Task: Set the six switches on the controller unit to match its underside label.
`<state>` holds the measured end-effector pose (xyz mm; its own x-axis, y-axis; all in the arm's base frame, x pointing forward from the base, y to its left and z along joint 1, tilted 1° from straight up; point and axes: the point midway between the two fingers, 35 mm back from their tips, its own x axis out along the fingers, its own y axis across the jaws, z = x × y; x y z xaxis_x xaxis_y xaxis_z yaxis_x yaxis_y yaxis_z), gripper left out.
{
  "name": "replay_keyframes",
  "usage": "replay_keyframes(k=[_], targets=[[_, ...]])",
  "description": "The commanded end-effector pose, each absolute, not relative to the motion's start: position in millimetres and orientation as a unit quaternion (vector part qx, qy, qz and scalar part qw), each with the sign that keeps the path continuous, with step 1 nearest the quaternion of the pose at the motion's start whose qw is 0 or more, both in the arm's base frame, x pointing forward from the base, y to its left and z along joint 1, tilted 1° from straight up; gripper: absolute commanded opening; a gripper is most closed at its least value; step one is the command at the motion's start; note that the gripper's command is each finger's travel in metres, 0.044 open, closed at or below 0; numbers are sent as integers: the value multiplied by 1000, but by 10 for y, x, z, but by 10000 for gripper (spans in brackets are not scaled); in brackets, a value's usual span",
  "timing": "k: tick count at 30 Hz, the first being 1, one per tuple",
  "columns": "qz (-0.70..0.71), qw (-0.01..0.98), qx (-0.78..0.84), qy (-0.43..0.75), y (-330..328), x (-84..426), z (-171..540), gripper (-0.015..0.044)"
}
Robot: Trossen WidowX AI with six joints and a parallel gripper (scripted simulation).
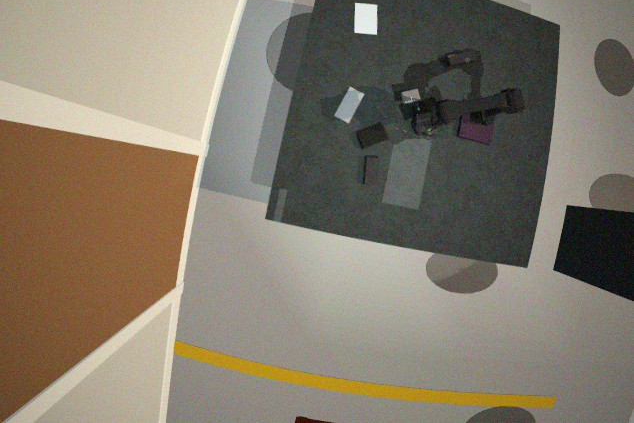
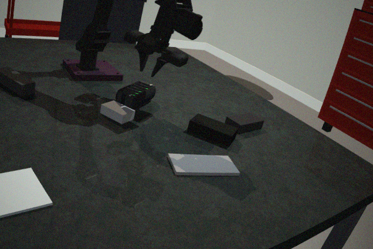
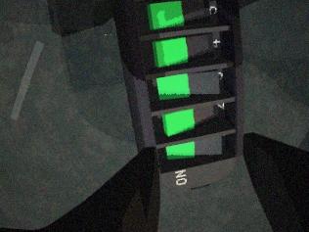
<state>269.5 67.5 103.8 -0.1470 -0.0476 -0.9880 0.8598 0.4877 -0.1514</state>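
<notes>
evidently, the dark grey six-switch controller unit (image 1: 415, 108) (image 2: 135, 95) (image 3: 148, 101) is set on the dark bench top (image 1: 476, 211) (image 2: 193, 208) (image 3: 93, 179), right beside a small pale block (image 1: 410, 95) (image 2: 116, 111), with its switch face turned upward. nothing is held by the parallel-jaw gripper (image 2: 146, 73) (image 3: 201, 150): its fingers are parted partway and hung above the unit, and in the wrist view the "on"-marked end is framed between them.

a rigid, fairly light plastic housing is suggested by the look of the unit, so a firm squeeze can probably be borne without harm. the long sides appear rounded in the exterior view; there the hold may be slippery, and a roll between the fingertips is to be feared if it is taken too high. a grasp across the narrow width, low on the side walls and near mid-length, is best favoured, with the green-ended rocker switches (image 3: 173, 86) left untouched, since they are likely tipped by light pressure. a wider opening may be needed before the fingers are lowered. the underside label is hidden, so a lift and a careful turn seem to be called for if it has not been read.
</notes>
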Motion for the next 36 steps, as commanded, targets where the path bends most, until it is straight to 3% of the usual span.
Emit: replay_keyframes(k=[1, 4, 20, 36], targets=[[-413, 563, 286, 656, 913, 2844, 881, 72], [-429, 554, 273, 659, 1079, 2916, 769, 0], [-436, 549, 272, 659, 1137, 2928, 727, 0], [-296, 619, 423, 591, -69, 2560, 770, 0]])
